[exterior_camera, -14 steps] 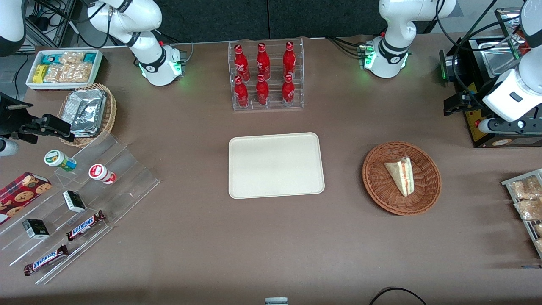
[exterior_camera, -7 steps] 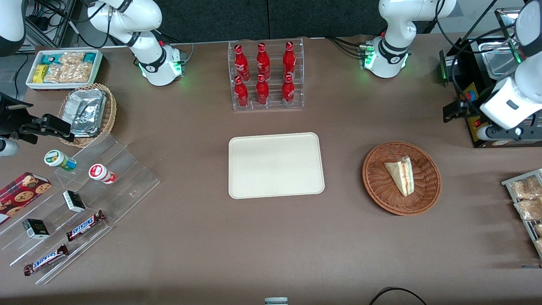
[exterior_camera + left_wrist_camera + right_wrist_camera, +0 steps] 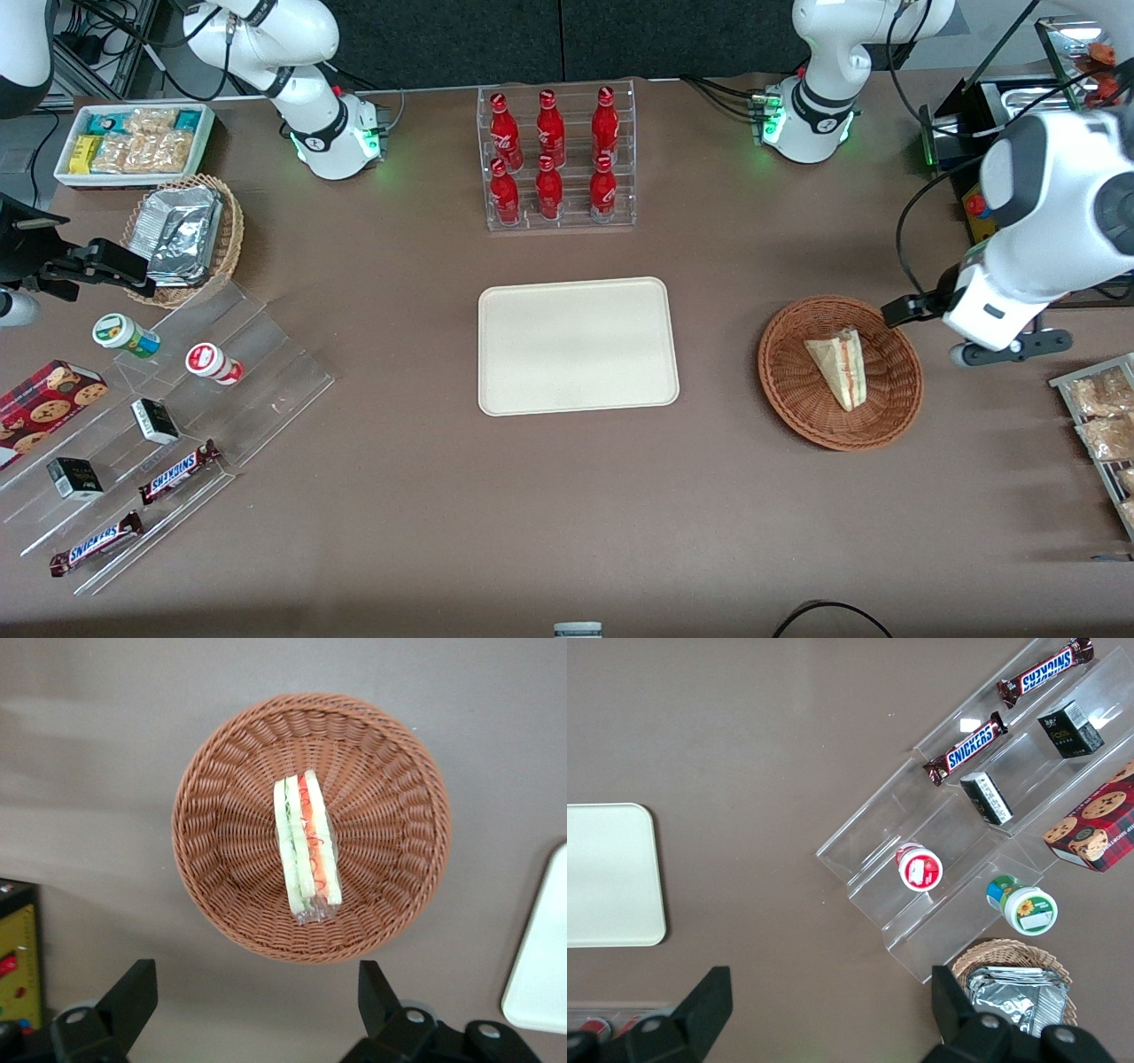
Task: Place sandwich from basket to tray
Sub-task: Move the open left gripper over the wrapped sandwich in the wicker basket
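The sandwich [image 3: 840, 365], a wrapped white wedge with a red-pink stripe, lies in the round reddish-brown basket [image 3: 788, 390] toward the working arm's end of the table. The cream tray [image 3: 576, 346] lies flat mid-table with nothing on it. My gripper [image 3: 941, 321] hangs above the table just outside the basket's rim, on the working arm's side. In the left wrist view the gripper [image 3: 252, 979] is open, both black fingers [image 3: 133, 988] apart over bare table, with the basket [image 3: 221, 859], sandwich [image 3: 306, 850] and a corner of the tray [image 3: 540, 974] in sight.
A black and yellow machine [image 3: 974, 213] stands close to my arm. A wire rack of snack packets [image 3: 1103, 416] sits at the table's edge. A bottle rack [image 3: 556, 159] stands farther from the camera than the tray. Toward the parked arm's end stands an acrylic stand [image 3: 159, 416].
My arm has swung from over the black machine down toward the basket, nearer to the front camera. The sandwich, basket and tray have not moved.
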Controlling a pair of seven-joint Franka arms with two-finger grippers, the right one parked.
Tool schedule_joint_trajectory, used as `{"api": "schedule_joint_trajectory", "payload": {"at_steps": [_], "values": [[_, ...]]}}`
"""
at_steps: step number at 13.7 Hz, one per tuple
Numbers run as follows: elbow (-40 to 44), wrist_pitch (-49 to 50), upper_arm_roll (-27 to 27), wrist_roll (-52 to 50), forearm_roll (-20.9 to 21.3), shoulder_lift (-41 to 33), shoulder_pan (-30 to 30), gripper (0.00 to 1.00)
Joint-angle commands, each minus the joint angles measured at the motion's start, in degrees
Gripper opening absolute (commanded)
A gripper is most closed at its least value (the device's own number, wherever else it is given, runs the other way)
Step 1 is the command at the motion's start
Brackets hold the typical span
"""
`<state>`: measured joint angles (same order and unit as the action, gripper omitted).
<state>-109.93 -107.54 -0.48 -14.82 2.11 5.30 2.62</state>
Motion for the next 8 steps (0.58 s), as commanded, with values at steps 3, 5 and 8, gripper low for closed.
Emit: {"api": "schedule_joint_trajectory", "payload": {"at_steps": [3, 5, 8], "values": [[-4.31, -6.86, -0.75, -11.96, 0.0, 1.47, -0.25, 1.0], [-11.15, -15.46, -0.75, -12.86, 0.0, -0.71, -0.16, 1.0], [-16.28, -23.49, -0.84, -15.49, -0.35, -1.43, 0.28, 1.0]]}}
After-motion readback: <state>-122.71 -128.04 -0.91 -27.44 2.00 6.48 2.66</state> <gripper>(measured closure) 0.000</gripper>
